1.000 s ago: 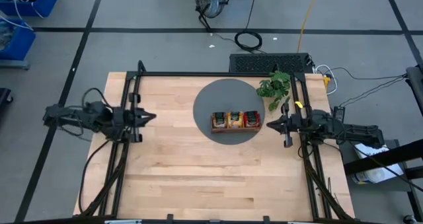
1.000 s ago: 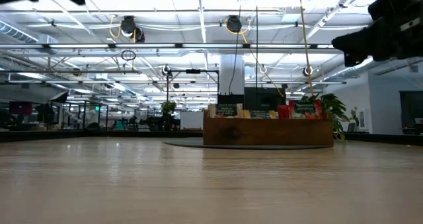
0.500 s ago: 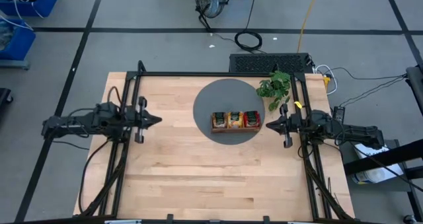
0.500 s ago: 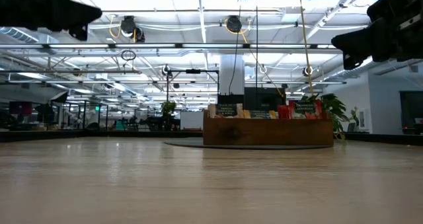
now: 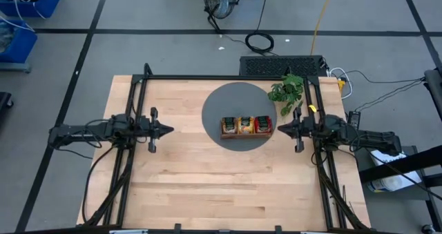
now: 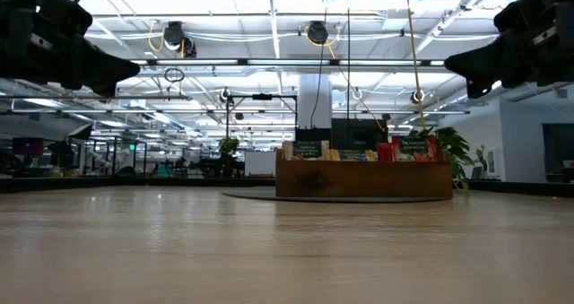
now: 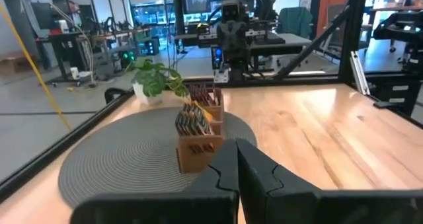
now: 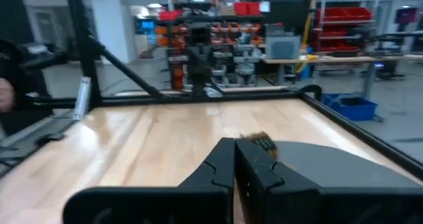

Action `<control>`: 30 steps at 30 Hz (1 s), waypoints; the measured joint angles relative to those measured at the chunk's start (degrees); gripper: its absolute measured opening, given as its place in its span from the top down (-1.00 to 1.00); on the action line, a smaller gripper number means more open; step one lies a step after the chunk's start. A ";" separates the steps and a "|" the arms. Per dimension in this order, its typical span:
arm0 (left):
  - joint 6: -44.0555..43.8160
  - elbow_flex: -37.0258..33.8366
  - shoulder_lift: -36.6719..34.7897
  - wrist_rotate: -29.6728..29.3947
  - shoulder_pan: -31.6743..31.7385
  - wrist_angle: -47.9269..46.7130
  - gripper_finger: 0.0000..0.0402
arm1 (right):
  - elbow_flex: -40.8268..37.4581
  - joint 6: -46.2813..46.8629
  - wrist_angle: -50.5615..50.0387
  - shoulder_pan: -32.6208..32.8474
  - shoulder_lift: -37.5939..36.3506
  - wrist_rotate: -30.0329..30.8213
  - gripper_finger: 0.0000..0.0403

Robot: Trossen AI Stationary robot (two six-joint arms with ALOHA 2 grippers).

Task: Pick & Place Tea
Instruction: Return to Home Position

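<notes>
The tea sachets (image 5: pixel 245 124) stand upright in a brown wooden three-compartment tray (image 5: pixel 246 134), which rests on a round grey mat (image 5: pixel 217 106); the low view shows the sachets (image 6: pixel 404 148) sticking above the tray's wall (image 6: pixel 363 180). My left gripper (image 5: pixel 170 130) hovers shut at the table's left side, pointing level toward the tray. My right gripper (image 5: pixel 278 130) hovers shut just right of the tray, pointing at it. Nothing is between either gripper's fingers (image 7: pixel 236 159).
A green leafy plant (image 5: pixel 287 90) stands at the mat's far right, close to my right arm. Black frame rails (image 5: pixel 228 77) run along the table's far, left and right sides. Bare wood (image 5: pixel 221 186) fills the near half of the table.
My left gripper has come down and swung toward the table's near edge and toward the tray, rolling its wrist, staying shut. My right gripper has sunk slightly. The tray and sachets have kept still.
</notes>
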 joint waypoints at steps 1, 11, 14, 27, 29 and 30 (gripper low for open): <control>-0.11 0.03 0.07 0.04 -0.06 -0.19 1.00 | 0.00 -0.59 -0.12 0.00 0.19 0.62 1.00; -6.18 0.08 3.05 0.04 -0.78 -0.56 0.90 | -0.04 -0.47 0.33 0.00 1.99 10.30 1.00; -9.99 0.08 3.55 0.04 -0.78 -0.54 0.89 | -0.07 -0.95 0.67 -0.02 1.98 12.16 1.00; -12.52 0.03 3.56 -0.16 -0.78 0.20 0.87 | -0.09 1.11 0.65 -0.02 1.98 11.99 1.00; -12.50 0.03 3.56 -0.16 -0.78 0.27 0.87 | -0.09 1.11 0.65 -0.02 1.98 11.99 1.00; -12.50 0.03 3.56 -0.16 -0.78 0.27 0.87 | -0.09 1.11 0.65 -0.02 1.98 11.98 1.00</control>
